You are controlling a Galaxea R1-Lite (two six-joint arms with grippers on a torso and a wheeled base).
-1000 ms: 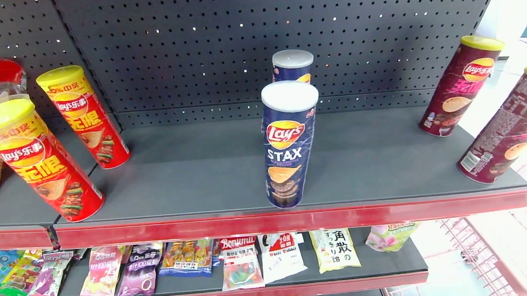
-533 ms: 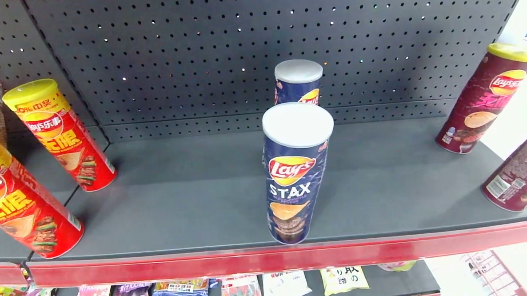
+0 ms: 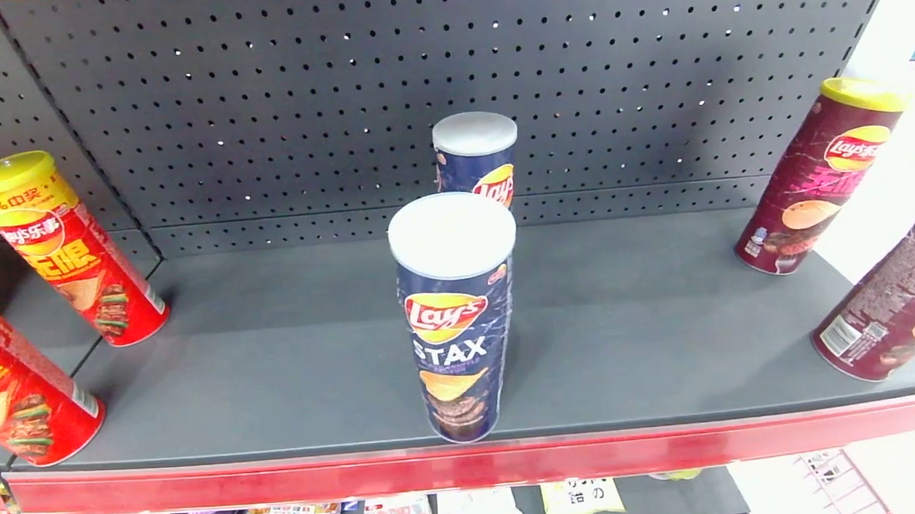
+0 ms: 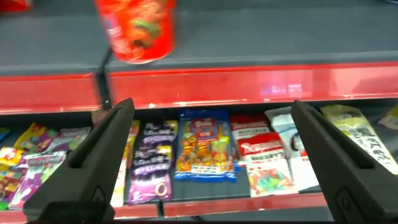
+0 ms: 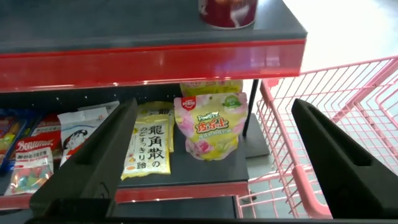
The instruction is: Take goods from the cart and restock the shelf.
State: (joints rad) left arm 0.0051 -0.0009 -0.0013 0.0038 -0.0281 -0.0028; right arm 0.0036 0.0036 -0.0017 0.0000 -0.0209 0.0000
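Two blue chip cans stand mid-shelf in the head view, one at the front edge (image 3: pixel 455 319) and one behind it (image 3: pixel 475 160) against the pegboard. My left gripper (image 4: pixel 211 106) is open and holds nothing. It faces the red shelf lip below a red can (image 4: pixel 138 31). My right gripper (image 5: pixel 214 102) is also open with nothing in it, in front of the lower shelf and beside the pink wire cart (image 5: pixel 348 99). A maroon can (image 5: pixel 227 12) stands on the shelf end above it.
Two red cans (image 3: pixel 63 247) (image 3: pixel 16 400) stand at the left of the grey shelf (image 3: pixel 276 357), two maroon cans (image 3: pixel 816 168) (image 3: pixel 892 300) at the right. Bare deck lies between these groups. Snack bags (image 4: pixel 205 146) (image 5: pixel 211 124) line the lower shelf.
The head camera has risen and shifted, so the upper shelf looks closer and the lower shelf has slid nearly out of the picture. The cans themselves have not moved.
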